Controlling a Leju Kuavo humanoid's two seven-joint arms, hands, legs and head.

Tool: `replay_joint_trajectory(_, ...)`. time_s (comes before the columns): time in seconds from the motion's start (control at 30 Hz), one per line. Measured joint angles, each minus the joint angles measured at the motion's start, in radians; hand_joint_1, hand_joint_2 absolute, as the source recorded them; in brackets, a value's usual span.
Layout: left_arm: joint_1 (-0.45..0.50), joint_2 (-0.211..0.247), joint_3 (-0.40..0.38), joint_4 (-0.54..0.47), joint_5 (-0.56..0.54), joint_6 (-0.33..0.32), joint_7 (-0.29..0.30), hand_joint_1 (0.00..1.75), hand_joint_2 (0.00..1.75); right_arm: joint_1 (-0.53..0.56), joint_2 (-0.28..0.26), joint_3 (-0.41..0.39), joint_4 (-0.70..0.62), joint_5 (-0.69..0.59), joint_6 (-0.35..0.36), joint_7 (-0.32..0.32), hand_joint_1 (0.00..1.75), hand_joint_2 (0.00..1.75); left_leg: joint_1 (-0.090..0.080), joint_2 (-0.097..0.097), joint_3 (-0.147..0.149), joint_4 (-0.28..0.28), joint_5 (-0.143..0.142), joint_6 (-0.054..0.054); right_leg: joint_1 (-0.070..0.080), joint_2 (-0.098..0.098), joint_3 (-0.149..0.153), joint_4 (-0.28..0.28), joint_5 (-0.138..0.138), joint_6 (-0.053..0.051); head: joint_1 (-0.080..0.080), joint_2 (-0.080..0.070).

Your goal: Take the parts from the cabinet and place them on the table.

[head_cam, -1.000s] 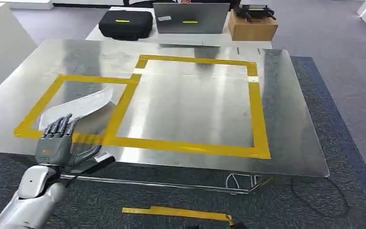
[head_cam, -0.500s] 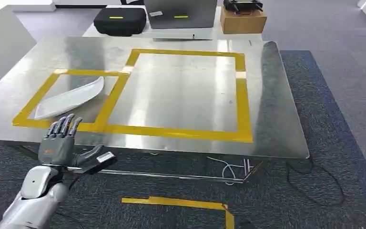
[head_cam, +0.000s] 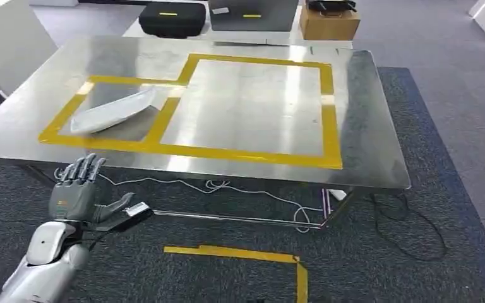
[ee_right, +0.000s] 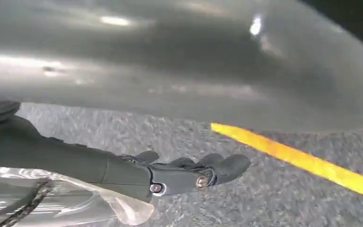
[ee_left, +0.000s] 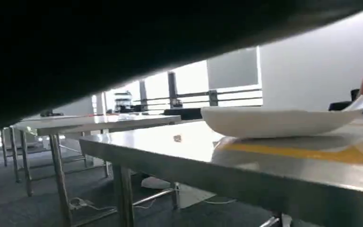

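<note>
From my remote seat, my left hand [head_cam: 76,192] hangs short of the bench's near edge, over grey carpet — fingers straight and apart, thumb out to the side, nothing in it. Beside it on the floor runs a strip of yellow tape [head_cam: 240,255], and white cables [head_cam: 240,192] trail under the bench. My right hand [ee_right: 184,172] hangs over carpet in its wrist view, its dark fingers extended and holding nothing, another yellow floor strip [ee_right: 302,161] past the fingertips. On the steel bench [head_cam: 366,126], the white part [head_cam: 113,108] lies flat inside the smaller yellow-taped box near the left edge, well apart from my left hand; the left wrist view shows it as a shallow curved shell [ee_left: 274,120] resting on the surface. The larger taped box [head_cam: 328,107] adjoins it toward the centre. Beyond the far edge sit a black case [head_cam: 170,17], a grey case [head_cam: 252,14] and a cardboard box [head_cam: 328,24].
</note>
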Motion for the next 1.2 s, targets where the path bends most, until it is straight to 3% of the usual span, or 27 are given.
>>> replay_joint_trajectory(0.07,0.014,0.000,0.006,0.005,0.008,0.000,-0.005,0.00,0.00,0.001,-0.001,0.000,0.000,0.009,-0.003,0.008,0.00,0.00,0.000,0.000,-0.030,0.007,0.018,-0.004,0.000,0.000,0.074,-0.078,0.075,-0.001,0.001,0.000)
replay_joint_trajectory(0.1,0.022,0.000,0.011,0.006,0.009,0.000,-0.008,0.00,0.00,0.000,-0.001,0.000,0.000,0.014,-0.005,0.012,0.00,0.00,0.001,0.000,-0.045,0.013,0.027,-0.008,0.000,0.000,0.141,-0.171,0.103,-0.004,0.001,0.000)
replay_joint_trajectory(0.17,0.038,-0.001,0.023,0.008,0.011,0.000,-0.014,0.00,0.00,-0.004,-0.002,0.000,0.000,0.022,-0.006,0.018,0.00,0.00,-0.005,-0.001,-0.064,0.026,0.037,-0.019,0.004,0.002,0.254,-0.333,0.066,-0.008,0.003,0.000)
replay_joint_trajectory(0.27,0.056,-0.005,0.040,0.028,0.031,0.000,-0.016,0.00,0.00,-0.003,-0.002,0.000,0.000,0.023,-0.008,0.022,0.00,0.00,-0.001,0.000,-0.066,0.023,0.063,-0.031,0.008,0.003,0.234,-0.334,0.066,-0.018,0.002,0.000)
replay_joint_trajectory(0.3,0.068,-0.004,0.046,0.039,0.036,0.000,-0.016,0.00,0.00,-0.001,-0.001,0.000,0.000,0.023,-0.010,0.025,0.00,0.00,-0.001,-0.003,-0.071,0.024,0.063,-0.040,0.002,-0.002,0.223,-0.339,0.079,-0.034,0.002,0.000)
replay_joint_trajectory(0.33,0.078,-0.004,0.056,0.048,0.041,0.000,-0.016,0.00,0.00,-0.003,-0.001,0.000,0.000,0.022,-0.013,0.028,0.00,0.00,0.002,-0.004,-0.080,0.037,0.027,-0.048,0.002,-0.004,0.217,-0.339,0.090,-0.046,0.000,0.000)
replay_joint_trajectory(0.37,0.087,-0.005,0.062,0.057,0.044,0.000,-0.018,0.00,0.00,-0.003,-0.001,0.000,0.000,0.020,-0.018,0.030,0.00,0.00,0.004,-0.004,-0.091,0.079,-0.036,-0.054,0.002,-0.005,0.211,-0.339,0.100,-0.055,-0.002,0.000)
replay_joint_trajectory(0.43,0.110,-0.006,0.076,0.091,0.061,0.000,-0.023,0.00,0.00,-0.003,-0.001,0.000,0.000,0.016,-0.024,0.034,0.00,0.00,0.010,-0.004,-0.122,0.235,-0.155,-0.065,0.004,-0.005,0.187,-0.336,0.124,-0.059,-0.002,0.000)
replay_joint_trajectory(0.47,0.122,-0.008,0.086,0.110,0.061,0.000,-0.031,0.00,0.00,-0.002,-0.001,0.000,0.000,0.015,-0.026,0.039,0.00,0.00,0.012,-0.004,-0.133,0.306,-0.179,-0.068,0.005,-0.004,0.172,-0.333,0.134,-0.059,-0.002,0.000)
replay_joint_trajectory(0.5,0.134,-0.010,0.102,0.135,0.060,0.000,-0.042,0.00,0.00,-0.001,-0.001,0.000,0.000,0.013,-0.028,0.041,0.00,0.00,0.013,-0.004,-0.130,0.345,-0.171,-0.070,0.006,-0.003,0.154,-0.329,0.143,-0.058,-0.002,0.000)
replay_joint_trajectory(0.53,0.144,-0.013,0.115,0.151,0.059,0.000,-0.048,0.00,0.00,0.000,-0.001,0.000,0.000,0.013,-0.030,0.043,0.00,0.00,0.015,-0.004,-0.108,0.337,-0.142,-0.071,0.006,-0.004,0.138,-0.324,0.151,-0.057,-0.002,0.000)
replay_joint_trajectory(0.57,0.148,-0.016,0.128,0.171,0.059,0.000,-0.051,0.00,0.00,0.000,-0.001,0.000,0.000,0.011,-0.031,0.047,0.00,0.00,0.015,-0.004,-0.071,0.289,-0.109,-0.070,0.006,-0.005,0.123,-0.318,0.157,-0.055,-0.002,0.000)
replay_joint_trajectory(0.6,0.148,-0.019,0.140,0.199,0.059,0.000,-0.052,0.00,0.00,-0.001,-0.001,0.000,0.000,0.010,-0.032,0.050,0.00,0.00,0.016,-0.004,-0.011,0.206,-0.080,-0.067,0.006,-0.005,0.111,-0.313,0.162,-0.052,-0.002,0.000)
replay_joint_trajectory(0.63,0.150,-0.021,0.151,0.226,0.059,0.000,-0.052,0.00,0.00,-0.003,-0.001,0.000,0.000,0.009,-0.035,0.052,0.00,0.00,0.017,-0.004,0.055,0.111,-0.073,-0.063,0.006,-0.006,0.103,-0.307,0.168,-0.049,-0.002,0.000)
replay_joint_trajectory(0.67,0.149,-0.024,0.164,0.256,0.059,0.000,-0.053,0.00,0.00,-0.004,0.000,0.000,0.000,0.009,-0.039,0.057,0.00,0.00,0.012,-0.004,0.103,0.032,-0.099,-0.057,0.011,-0.006,0.094,-0.303,0.172,-0.043,-0.002,0.000)
replay_joint_trajectory(0.7,0.149,-0.027,0.176,0.286,0.061,0.000,-0.053,0.00,0.00,-0.004,0.001,0.000,0.000,0.009,-0.042,0.060,0.00,0.00,0.010,-0.005,0.112,0.006,-0.107,-0.048,0.010,-0.007,0.091,-0.303,0.182,-0.035,0.001,0.000)
replay_joint_trajectory(0.8,0.156,-0.037,0.208,0.411,0.075,-0.024,-0.030,0.00,0.00,-0.002,0.003,0.000,0.000,0.001,-0.042,0.069,0.00,0.00,0.003,-0.005,0.095,0.004,-0.083,-0.027,0.004,-0.006,0.088,-0.316,0.209,-0.013,0.000,0.000)
replay_joint_trajectory(0.83,0.162,-0.042,0.216,0.449,0.083,-0.042,-0.022,0.00,0.00,-0.001,0.003,0.000,0.000,-0.002,-0.043,0.069,0.00,0.00,0.010,0.002,0.090,-0.005,-0.069,-0.016,0.001,-0.004,0.081,-0.309,0.190,-0.009,-0.002,0.000)
replay_joint_trajectory(0.87,0.168,-0.042,0.227,0.474,0.087,-0.057,-0.013,0.00,0.00,0.000,0.003,0.000,0.000,-0.005,-0.043,0.070,0.00,0.00,0.009,0.003,0.077,-0.004,-0.060,-0.009,0.001,-0.004,0.063,-0.281,0.138,-0.006,0.002,0.000)
replay_joint_trajectory(0.93,0.184,-0.052,0.248,0.528,0.100,-0.099,0.008,0.00,0.00,0.001,0.005,0.000,0.000,-0.014,-0.041,0.070,0.00,0.00,0.006,0.003,0.049,-0.003,-0.039,-0.001,0.001,-0.002,0.022,-0.127,0.007,-0.002,0.006,0.000)
replay_joint_trajectory(0.97,0.195,-0.057,0.260,0.552,0.109,-0.124,0.022,0.00,0.00,0.000,0.007,0.000,0.000,-0.018,-0.040,0.070,0.00,0.00,0.004,0.003,0.035,-0.002,-0.028,0.000,0.001,-0.002,0.010,-0.057,-0.025,0.000,0.006,0.000)
replay_joint_trajectory(1.0,0.205,-0.061,0.270,0.572,0.115,-0.155,0.039,0.00,0.00,0.000,0.009,0.000,0.000,-0.020,-0.039,0.070,0.00,0.00,0.002,0.004,0.022,-0.001,-0.019,-0.001,0.001,-0.002,0.008,-0.016,-0.027,0.001,0.007,0.000)
replay_joint_trajectory(1.03,0.221,-0.064,0.284,0.594,0.127,-0.197,0.078,0.00,0.00,0.000,0.009,0.000,0.000,-0.030,-0.039,0.070,0.00,0.00,0.001,0.005,0.004,0.002,-0.008,-0.002,0.002,-0.002,0.029,-0.007,0.007,0.000,0.006,0.000)
replay_joint_trajectory(1.1,0.250,-0.070,0.312,0.626,0.160,-0.255,0.132,0.00,0.00,0.001,0.010,-0.002,0.000,-0.044,-0.037,0.072,0.00,0.00,0.002,0.006,-0.027,0.010,0.009,-0.007,0.002,-0.002,0.120,-0.106,0.088,-0.002,0.006,0.000)
replay_joint_trajectory(1.13,0.266,-0.072,0.329,0.637,0.169,-0.265,0.141,0.00,0.00,0.000,0.010,-0.002,0.000,-0.048,-0.038,0.072,0.00,0.00,0.002,0.005,-0.035,0.017,0.017,-0.011,0.001,-0.001,0.189,-0.200,0.100,-0.005,0.007,0.000)
replay_joint_trajectory(1.17,0.278,-0.074,0.340,0.642,0.172,-0.278,0.154,0.00,0.00,-0.002,0.011,-0.002,0.000,-0.051,-0.037,0.072,0.00,0.00,-0.001,0.004,-0.046,0.023,0.022,-0.017,0.003,0.004,0.251,-0.294,0.065,-0.007,0.007,0.000)
replay_joint_trajectory(1.2,0.283,-0.076,0.347,0.651,0.174,-0.297,0.173,0.00,0.00,-0.003,0.012,-0.003,0.000,-0.053,-0.036,0.072,0.00,0.00,-0.002,0.003,-0.050,0.027,0.031,-0.021,0.005,0.005,0.294,-0.360,0.046,-0.010,0.006,0.000)
